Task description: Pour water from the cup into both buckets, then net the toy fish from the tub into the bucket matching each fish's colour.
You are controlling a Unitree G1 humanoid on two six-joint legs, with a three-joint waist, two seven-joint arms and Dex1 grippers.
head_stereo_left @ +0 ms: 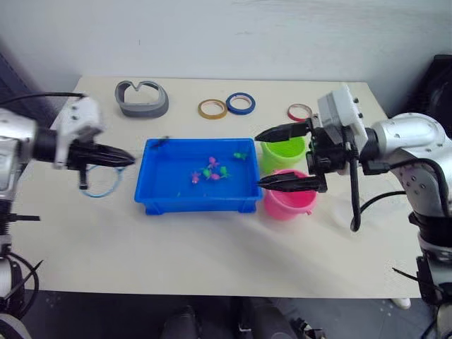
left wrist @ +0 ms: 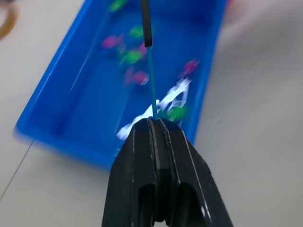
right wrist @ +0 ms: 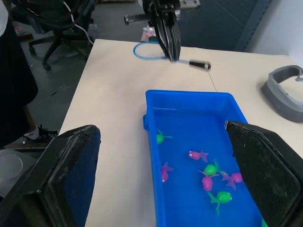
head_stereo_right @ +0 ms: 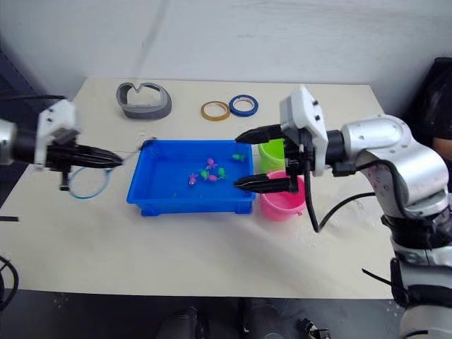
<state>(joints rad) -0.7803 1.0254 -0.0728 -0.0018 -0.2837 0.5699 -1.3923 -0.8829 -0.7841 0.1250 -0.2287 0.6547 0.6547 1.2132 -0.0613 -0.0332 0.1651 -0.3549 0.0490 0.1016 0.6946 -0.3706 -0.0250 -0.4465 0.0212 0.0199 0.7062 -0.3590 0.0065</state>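
Observation:
The blue tub (head_stereo_left: 198, 203) sits mid-table with several pink and green toy fish (head_stereo_left: 212, 169) in it. To its right stand the lime green bucket (head_stereo_left: 286, 150) and, nearer, the pink bucket (head_stereo_left: 286, 203). My left gripper (head_stereo_left: 129, 159) hovers left of the tub, shut on the net's thin wire handle (left wrist: 152, 90). The blue hoop (head_stereo_left: 99, 185) hangs in front of it over the table. The dark handle end (left wrist: 147, 23) points over the tub. My right gripper (head_stereo_left: 275, 158) is wide open in front of the buckets, by the tub's right end. The cup is partly in view.
Along the back of the table lie a grey curved object (head_stereo_left: 141, 99), a tan tape ring (head_stereo_left: 212, 109), a blue tape ring (head_stereo_left: 240, 103) and a pink ring (head_stereo_left: 299, 111). Bare tabletop runs along the front edge (head_stereo_left: 212, 268). An office chair (right wrist: 57, 19) stands beyond the table's left side.

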